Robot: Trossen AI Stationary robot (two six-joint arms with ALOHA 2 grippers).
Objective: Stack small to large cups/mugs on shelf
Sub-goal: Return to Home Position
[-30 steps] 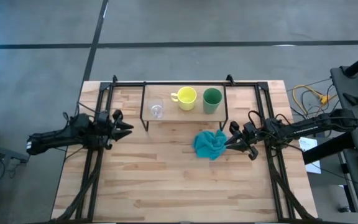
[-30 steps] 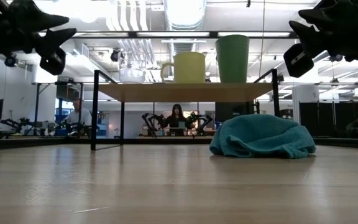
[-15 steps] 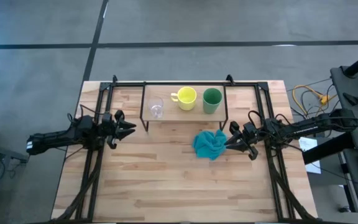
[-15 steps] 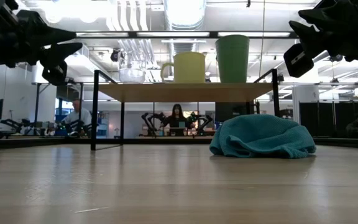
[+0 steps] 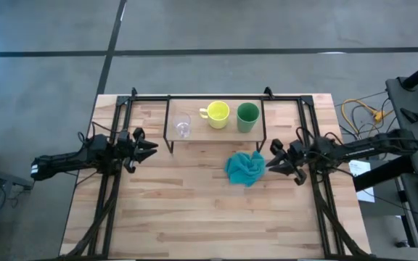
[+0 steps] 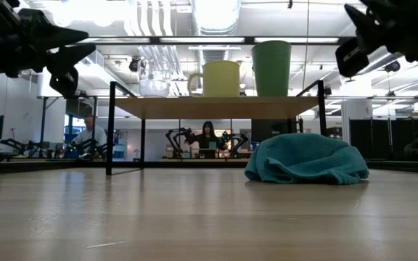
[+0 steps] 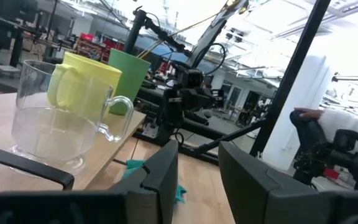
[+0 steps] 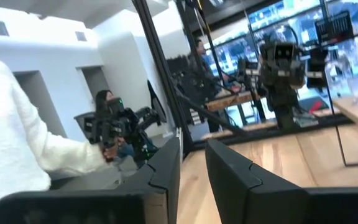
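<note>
The shelf point(image 5: 203, 135) stood by the far edge of the worktop point(image 5: 194, 217), about halfway along that edge. Three cups sat on it in a row, none touching. The glass cup point(image 5: 183, 127) was at the shelf's left end, the yellow mug point(image 5: 218, 114) in the middle and the green cup point(image 5: 247, 117) at the right end. They went from small to big, so the job looked done.

The left pincer point(image 5: 151, 147) hung near the shelf's left front leg, on the side toward the worktop's left edge. Its fingers were a little apart and held nothing. The right pincer point(image 5: 271, 165) hung just beside the teal cloth point(image 5: 244, 167), on the side toward the right edge. Its fingers were apart and empty too.

The glass cup was probably light, slippery and easy to break. A soft pinch on its rim or its little handle would suit it best. The yellow mug looked hard and heavier, so its rim across from the handle seemed a good place to hold. The green cup had no handle and looked smooth, so pinching one wall at the rim would likely work.
</note>
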